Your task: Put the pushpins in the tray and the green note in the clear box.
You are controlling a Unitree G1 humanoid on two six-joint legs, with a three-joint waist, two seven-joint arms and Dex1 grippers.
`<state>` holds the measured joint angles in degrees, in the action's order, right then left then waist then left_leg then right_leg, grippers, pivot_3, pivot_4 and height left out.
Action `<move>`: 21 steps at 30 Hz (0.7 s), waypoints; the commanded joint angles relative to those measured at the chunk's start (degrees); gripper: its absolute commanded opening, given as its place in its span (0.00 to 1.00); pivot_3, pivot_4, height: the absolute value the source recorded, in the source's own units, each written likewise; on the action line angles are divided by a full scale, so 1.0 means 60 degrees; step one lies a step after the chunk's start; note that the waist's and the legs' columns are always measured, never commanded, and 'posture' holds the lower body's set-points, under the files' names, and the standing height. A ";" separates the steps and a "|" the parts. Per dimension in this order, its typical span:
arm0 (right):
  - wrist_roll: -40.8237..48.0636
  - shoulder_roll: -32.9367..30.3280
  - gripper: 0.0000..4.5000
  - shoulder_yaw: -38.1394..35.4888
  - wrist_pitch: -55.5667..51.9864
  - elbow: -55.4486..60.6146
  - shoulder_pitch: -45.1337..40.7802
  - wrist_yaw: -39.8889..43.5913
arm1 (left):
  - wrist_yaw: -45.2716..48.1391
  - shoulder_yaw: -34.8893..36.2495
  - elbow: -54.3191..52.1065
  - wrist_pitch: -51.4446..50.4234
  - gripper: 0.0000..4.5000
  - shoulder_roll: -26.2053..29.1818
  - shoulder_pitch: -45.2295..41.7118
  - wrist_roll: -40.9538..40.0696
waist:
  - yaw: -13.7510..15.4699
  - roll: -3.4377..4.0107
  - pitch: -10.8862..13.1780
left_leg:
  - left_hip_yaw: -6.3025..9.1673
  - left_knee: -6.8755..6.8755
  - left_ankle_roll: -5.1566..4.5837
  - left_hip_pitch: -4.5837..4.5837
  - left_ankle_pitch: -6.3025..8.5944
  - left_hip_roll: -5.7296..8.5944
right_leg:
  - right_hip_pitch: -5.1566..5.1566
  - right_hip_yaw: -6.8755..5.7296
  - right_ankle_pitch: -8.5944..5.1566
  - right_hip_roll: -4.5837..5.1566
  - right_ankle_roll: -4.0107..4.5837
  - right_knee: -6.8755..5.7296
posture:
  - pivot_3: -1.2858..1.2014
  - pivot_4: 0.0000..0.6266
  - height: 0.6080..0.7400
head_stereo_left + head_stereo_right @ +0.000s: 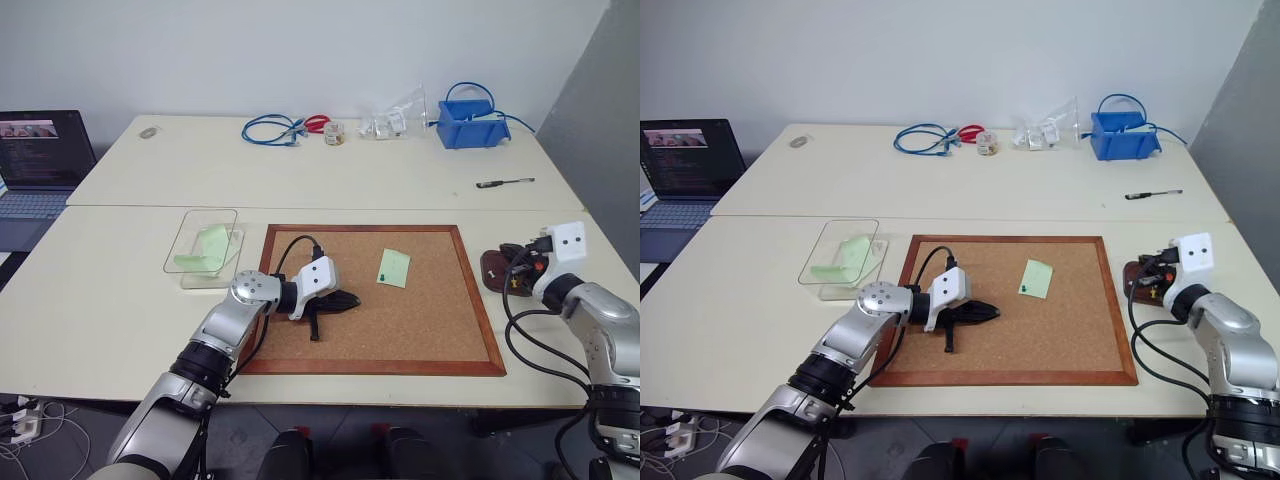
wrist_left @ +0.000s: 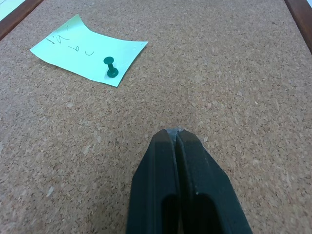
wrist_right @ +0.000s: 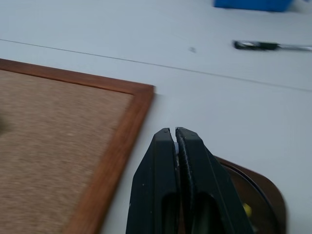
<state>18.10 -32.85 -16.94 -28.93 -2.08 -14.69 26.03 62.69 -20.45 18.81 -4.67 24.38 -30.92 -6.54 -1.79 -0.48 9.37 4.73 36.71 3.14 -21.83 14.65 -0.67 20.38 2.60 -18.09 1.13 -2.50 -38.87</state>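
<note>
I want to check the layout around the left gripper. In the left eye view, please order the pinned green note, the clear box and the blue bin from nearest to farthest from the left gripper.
From the left gripper, shut over the cork board:
1. Green note, pinned on the board just beyond it, to its right.
2. Clear box, off the board's left edge.
3. Blue bin, at the far right of the back table.

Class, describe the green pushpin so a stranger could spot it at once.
Find the framed cork board on the near table. A pale green note lies flat on it. The dark green pushpin stands in that note's near edge, the one pin on the cork.
</note>
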 commanded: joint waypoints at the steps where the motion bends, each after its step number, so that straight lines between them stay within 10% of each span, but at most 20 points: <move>1: 0.0042 0.0008 0.01 -0.0316 0.0142 0.0145 -0.0077 -0.0238 | -0.0114 -0.0295 0.0752 -0.0230 0.00 0.0138 0.0223 0.0686 | -0.0003 0.0000 0.0000 | 0.0001 0.0000 0.0000 0.0000 0.0000 0.0000 | 0.0000 -0.0001 -0.0001 0.0000 -0.0001 0.0000 | 0.52 0.24 1.00; 21: -0.0288 -0.0022 0.87 -0.0055 0.0472 -0.0142 0.0154 -0.0178 | -0.0110 -0.0284 0.0774 -0.0200 0.00 0.0137 0.0265 0.0698 | -0.0006 0.0000 0.0000 | 0.0001 -0.0001 0.0000 0.0000 0.0000 0.0000 | -0.0001 -0.0001 -0.0008 -0.0001 -0.0013 0.0001 | 0.52 0.24 1.00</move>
<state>16.65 -32.50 -16.84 -28.83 -4.65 -13.94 24.13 63.09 -20.45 19.44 -4.28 24.27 -31.17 -6.50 -1.83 -0.48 9.36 4.74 36.70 3.14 -21.82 14.65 -0.67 20.38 2.60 -18.13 1.12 -2.58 -38.87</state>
